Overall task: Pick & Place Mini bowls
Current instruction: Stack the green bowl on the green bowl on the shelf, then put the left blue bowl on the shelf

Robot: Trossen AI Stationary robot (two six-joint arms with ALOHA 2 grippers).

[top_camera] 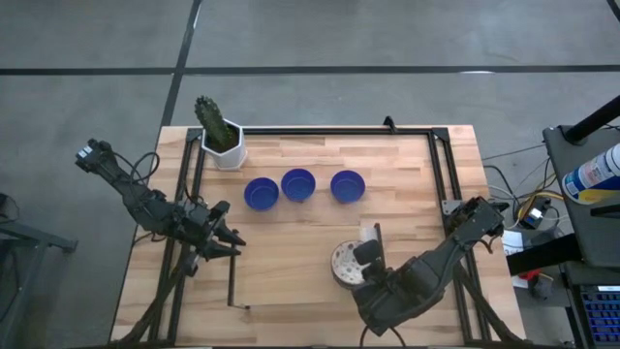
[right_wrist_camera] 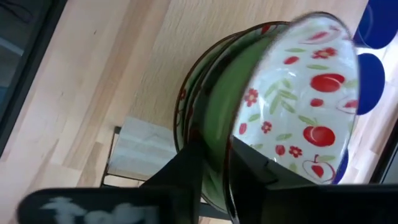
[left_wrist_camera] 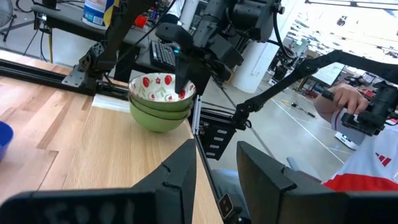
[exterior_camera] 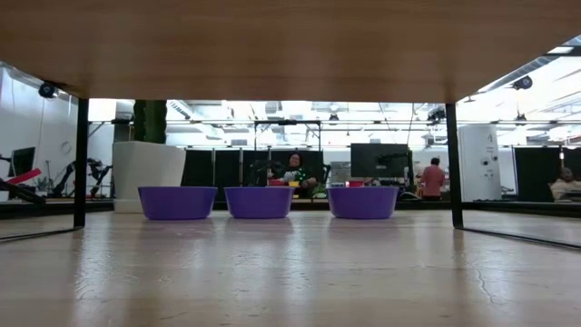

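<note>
Three blue mini bowls (top_camera: 261, 193) (top_camera: 297, 184) (top_camera: 347, 186) stand in a row on the wooden table, toward its far side. Near the right front, a mini bowl with a red floral pattern inside (left_wrist_camera: 163, 87) sits nested on green-walled bowls (left_wrist_camera: 158, 115) that rest on a raised wooden shelf. My right gripper (right_wrist_camera: 216, 149) points steeply down at that stack, slightly open, with one finger on each side of the top bowl's wall. My left gripper (left_wrist_camera: 214, 180) hovers open at the table's left, holding nothing. My right gripper straddles the top bowl's rim (right_wrist_camera: 214, 134) from above, one finger (right_wrist_camera: 252, 171) inside the bowl and the other (right_wrist_camera: 186, 171) outside its green wall. I cannot tell whether the fingers touch the wall. The bowl rests in the stack below it.
A white hexagonal cactus pot (top_camera: 225, 145) stands at the far left, beside the blue row. A black frame (top_camera: 441, 174) runs along the table's edges. A pale label (right_wrist_camera: 140, 149) lies on the wood beside the stack. A person (left_wrist_camera: 367, 124) stands beyond the table.
</note>
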